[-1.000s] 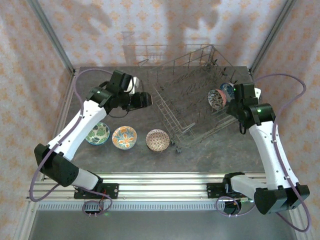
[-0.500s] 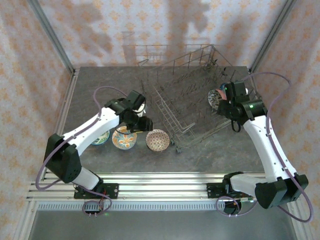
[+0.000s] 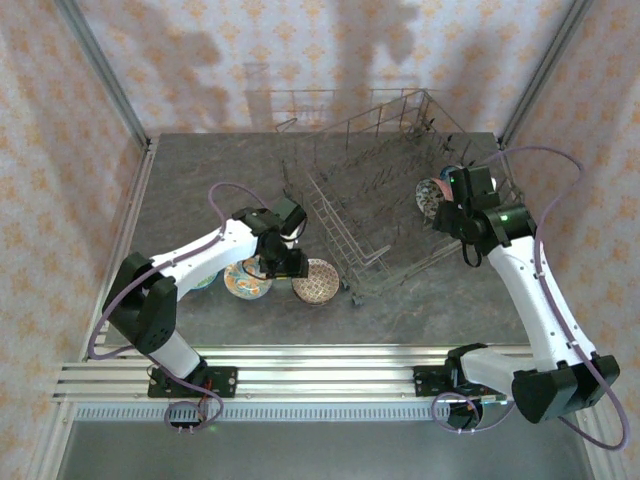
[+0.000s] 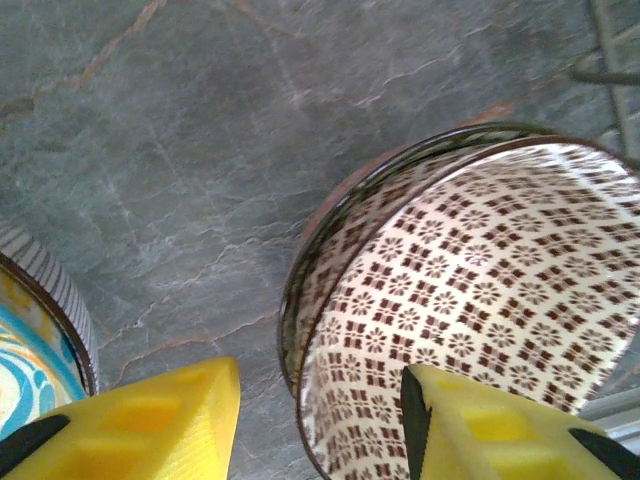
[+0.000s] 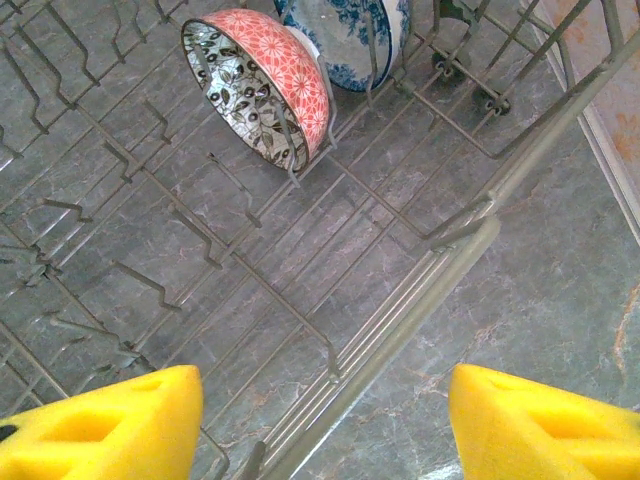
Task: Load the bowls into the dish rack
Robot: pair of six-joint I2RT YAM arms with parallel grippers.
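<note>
Two pieces stand on edge inside the dish rack (image 3: 335,225): a pink-red bowl (image 5: 265,85) and a blue-white bowl (image 5: 345,40). The right gripper (image 5: 320,430) hangs over the rack's right edge, jaws apart. Just beside the rack's near-left corner, the left gripper (image 4: 320,400), jaws parted, straddles the rim of the brown bowl (image 4: 480,290).

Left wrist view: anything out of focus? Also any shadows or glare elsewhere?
Left wrist: left hand's yellow fingers at the bottom edge are soft; the brown-patterned bowl is in focus. Right wrist: right hand's fingers likewise blurred, pink bowl and dish rack crisp. Top external: broad soft shadows on the back wall; no strong glare.
</note>
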